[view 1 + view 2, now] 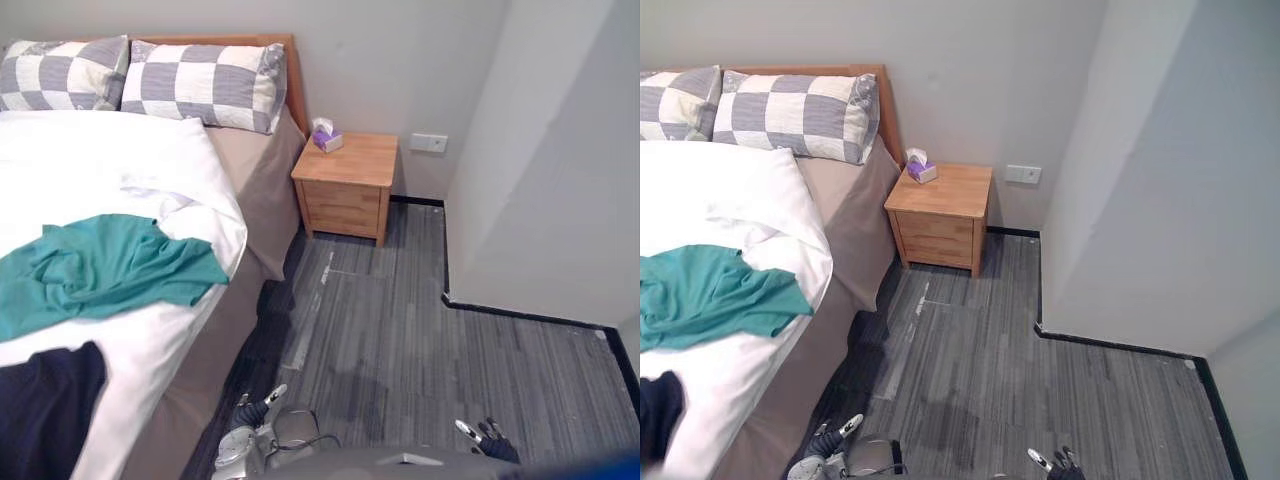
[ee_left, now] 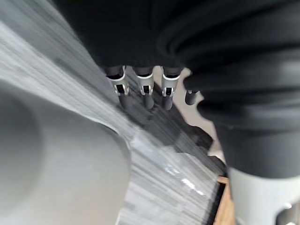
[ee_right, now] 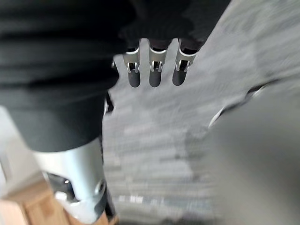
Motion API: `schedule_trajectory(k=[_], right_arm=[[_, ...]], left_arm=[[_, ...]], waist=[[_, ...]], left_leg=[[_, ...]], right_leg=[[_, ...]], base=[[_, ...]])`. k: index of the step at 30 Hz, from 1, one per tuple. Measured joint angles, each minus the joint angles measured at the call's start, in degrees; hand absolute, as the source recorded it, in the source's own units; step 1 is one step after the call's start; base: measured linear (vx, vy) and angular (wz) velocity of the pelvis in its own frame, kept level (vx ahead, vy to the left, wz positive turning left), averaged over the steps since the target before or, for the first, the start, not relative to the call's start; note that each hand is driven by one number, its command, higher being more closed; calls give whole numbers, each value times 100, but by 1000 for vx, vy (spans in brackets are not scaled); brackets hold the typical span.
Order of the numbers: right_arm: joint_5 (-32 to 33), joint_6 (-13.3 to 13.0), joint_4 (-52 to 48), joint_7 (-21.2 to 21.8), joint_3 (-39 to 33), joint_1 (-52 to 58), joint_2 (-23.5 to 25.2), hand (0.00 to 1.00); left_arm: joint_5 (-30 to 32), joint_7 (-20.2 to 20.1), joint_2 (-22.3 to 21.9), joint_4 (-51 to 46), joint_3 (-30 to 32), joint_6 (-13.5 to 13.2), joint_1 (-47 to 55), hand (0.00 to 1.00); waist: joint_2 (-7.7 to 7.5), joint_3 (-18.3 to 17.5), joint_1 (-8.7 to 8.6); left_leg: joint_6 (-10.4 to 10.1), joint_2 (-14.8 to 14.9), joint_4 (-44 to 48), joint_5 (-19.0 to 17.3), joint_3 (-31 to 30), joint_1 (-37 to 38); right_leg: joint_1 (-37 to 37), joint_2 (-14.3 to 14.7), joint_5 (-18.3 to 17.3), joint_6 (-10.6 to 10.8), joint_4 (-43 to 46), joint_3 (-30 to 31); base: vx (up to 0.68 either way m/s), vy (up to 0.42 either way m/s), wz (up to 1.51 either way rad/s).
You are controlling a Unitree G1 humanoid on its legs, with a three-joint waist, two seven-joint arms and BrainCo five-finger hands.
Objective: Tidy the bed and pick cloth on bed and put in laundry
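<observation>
A teal cloth [image 1: 100,265] lies crumpled on the white duvet [image 1: 100,160] of the bed, near its right side. A dark navy cloth [image 1: 45,400] lies lower on the duvet, toward the foot. My left hand [image 1: 256,407] hangs low beside the bed's edge, over the grey floor, well below the cloths. In the left wrist view its fingers [image 2: 145,93] are straight and hold nothing. My right hand [image 1: 489,434] hangs low over the floor on the other side, its fingers [image 3: 157,72] straight and empty too.
Two grey-and-white checkered pillows [image 1: 205,85] lean on the wooden headboard. A wooden nightstand [image 1: 347,190] with a tissue box [image 1: 326,137] stands right of the bed. A wall corner [image 1: 540,200] juts out at the right. Grey plank floor [image 1: 400,330] lies between.
</observation>
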Motion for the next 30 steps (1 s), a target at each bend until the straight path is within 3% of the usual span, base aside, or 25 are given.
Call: schedule_trajectory(k=[1, 2, 3, 4, 5, 6, 7, 8, 9, 10, 11, 13, 14, 15, 16, 18, 19, 21, 23, 24, 25, 26, 27, 28, 30], right_arm=[[-16, -18, 62, 51, -143, -49, 54, 0], [-40, -15, 108, 62, -175, -77, 179, 0], [-168, -91, 110, 115, -175, -90, 331, 0], [-239, -159, 148, 148, -194, -99, 450, 0], [-280, -200, 177, 150, -263, -166, 449, 0], [-333, -194, 296, 130, -345, -265, 399, 0], [-362, -195, 344, 98, -428, -189, 229, 0], [-388, -180, 499, 43, -469, -255, 224, 0], [-458, -165, 538, 10, -439, -346, 152, 0], [-461, -129, 561, -28, -450, -458, 82, 0], [-461, -58, 627, -51, -502, -522, 45, 0], [-478, 20, 715, -60, -510, -513, 67, 0], [-505, 57, 722, -65, -479, -481, 48, 0], [-559, 60, 691, -50, -439, -470, 4, 0], [-574, 55, 630, -42, -372, -514, -41, 0], [-567, 7, 603, -28, -326, -538, -42, 0], [-555, -38, 610, -27, -303, -493, -39, 0], [-534, -100, 618, -30, -229, -456, -48, 0], [-438, -272, 618, -28, -59, -408, -50, 0], [-434, -322, 611, -29, 1, -372, -22, 0], [-433, -377, 596, -29, 89, -285, 53, 0], [-402, -421, 565, -18, 71, -240, 21, 0], [-405, -460, 439, -46, 100, -215, -70, 0], [-435, -518, 318, -83, 228, -195, -153, 0], [-476, -558, 197, -106, 482, -205, -250, 0]], left_arm=[[-4, -42, 24, 28, -58, -15, -4, 0], [-12, -39, 140, 50, -79, -23, -9, 0], [-14, -31, 236, 72, -213, -12, -13, 0], [-29, -37, 267, 126, -268, -7, -29, 0], [-75, -37, 302, 136, -257, -11, -41, 0], [-96, -34, 377, 239, -367, 3, -103, 0], [-102, -34, 373, 333, -560, 69, -97, 0], [-114, -35, 399, 445, -593, 83, -92, 0], [-125, -29, 493, 529, -643, 125, -96, 0], [-122, -28, 491, 565, -637, 169, -94, 0], [-119, -21, 499, 640, -675, 220, -120, 0], [-95, -25, 595, 739, -711, 313, -156, 0], [-90, -25, 607, 765, -719, 351, -148, 0], [-80, -25, 617, 795, -797, 375, -145, 0], [-87, -27, 675, 824, -932, 431, -139, 0], [-149, -23, 797, 908, -1161, 489, -223, 0], [-292, -22, 820, 906, -1253, 496, -296, 0], [-363, -23, 783, 906, -1377, 479, -364, 0], [-552, 0, 712, 914, -1377, 455, -361, 0], [-566, -1, 721, 900, -1349, 429, -378, 0], [-561, 9, 727, 894, -1288, 382, -416, 0], [-563, 28, 658, 887, -1168, 313, -425, 0], [-560, 53, 492, 740, -974, 211, -360, 0], [-504, 93, 338, 688, -792, 124, -278, 0], [-462, 130, 261, 683, -621, -7, -249, 0]], waist=[[-86, 4, 7], [-243, -74, 10], [-335, -162, -48], [-346, -151, -81], [-338, -111, -9], [-396, -123, -10], [-203, -228, -23], [-273, -301, -7], [-360, -413, -1], [-306, -400, -9], [-293, -379, -29], [-315, -309, -45], [-283, -275, -71], [-222, -257, -101], [-168, -243, -132], [-225, -202, -186], [-304, -183, -215], [-309, -169, -299], [-339, -112, -386], [-395, -83, -383], [-529, -78, -401], [-463, -26, -375], [-298, 18, -225], [-165, 54, -280], [-104, 43, -304]], left_leg=[[671, -173, -936, 370, 492, 129], [740, -351, -1157, 473, 697, 281], [923, -487, -1342, 574, 810, 318], [954, -322, -1012, 577, 1085, 235], [953, -176, -548, 522, 1402, 66], [633, -478, -1222, 384, 1595, 78], [1292, -603, -2021, 845, 1530, 212], [1354, -808, -2024, 772, 1555, 250], [1301, -1003, -2135, 598, 1531, 333], [1271, -1145, -2234, 491, 1401, 471], [1204, -1299, -2415, 403, 1248, 735], [1158, -1501, -2635, 351, 983, 1274], [1112, -1527, -2736, 325, 874, 1536], [1069, -1536, -2909, 300, 712, 1902], [1065, -1540, -3027, 300, 553, 2095], [1036, -1540, -3157, 287, 147, 2413], [976, -1507, -3183, 254, -233, 2527], [854, -1387, -3163, 185, -783, 2534], [686, -1261, -3054, 80, -1582, 2509], [617, -1270, -2963, 21, -1835, 2483], [532, -1345, -2711, -144, -2140, 2373], [450, -1255, -2484, -275, -2285, 2318], [354, -1056, -2389, -361, -2289, 2327], [267, -930, -2344, -479, -2524, 2337], [181, -800, -2313, -529, -2736, 2331]], right_leg=[[87, -80, -63, 170, 14, -96], [145, -259, -32, 255, -16, -119], [207, -306, 310, 347, -147, -214], [440, -254, 778, 371, -507, -230], [605, -191, 1067, 461, -696, -200], [820, -272, 1257, 596, -775, -275], [910, -196, 1299, 671, -742, -283], [967, -289, 1298, 668, -740, -271], [826, -448, 1403, 724, -381, -233], [622, -554, 1563, 701, 219, -199], [216, -768, 1913, 960, 1381, -136], [-506, -1010, 1887, 1078, 3489, 40], [-784, -1063, 1728, 979, 4144, 39], [-1224, -1152, 1428, 742, 4685, -13], [-1514, -1214, 1198, 594, 4803, -80], [-1982, -1207, 746, 602, 4448, -94], [-2217, -1145, 575, 517, 3768, -76], [-2362, -867, 561, 488, 2522, 181], [-2314, -348, 798, 540, 691, 1372], [-2230, -286, 950, 548, 205, 1757], [-2104, -297, 1345, 697, -13, 2055], [-2026, -200, 1269, 562, 142, 1930], [-1991, -115, 1155, 494, 408, 1721], [-1946, -72, 959, 464, 654, 1474], [-1846, 1, 783, 398, 830, 1246]], base=[[663, 80, 29], [541, 63, 63], [541, 90, 71], [534, 115, 65], [455, 183, 67], [366, 209, 62], [327, 214, 76], [352, 144, 52], [369, 104, 47], [468, 123, 47], [475, 138, 50], [420, 85, 64], [398, 43, 60], [373, 33, 53], [339, 8, 72], [355, -84, 110], [301, -163, 141], [258, -254, 164], [269, -384, 180], [241, -437, 177], [187, -358, 160], [229, -423, 140], [219, -371, 120], [216, -348, 96], [207, -304, 104]])
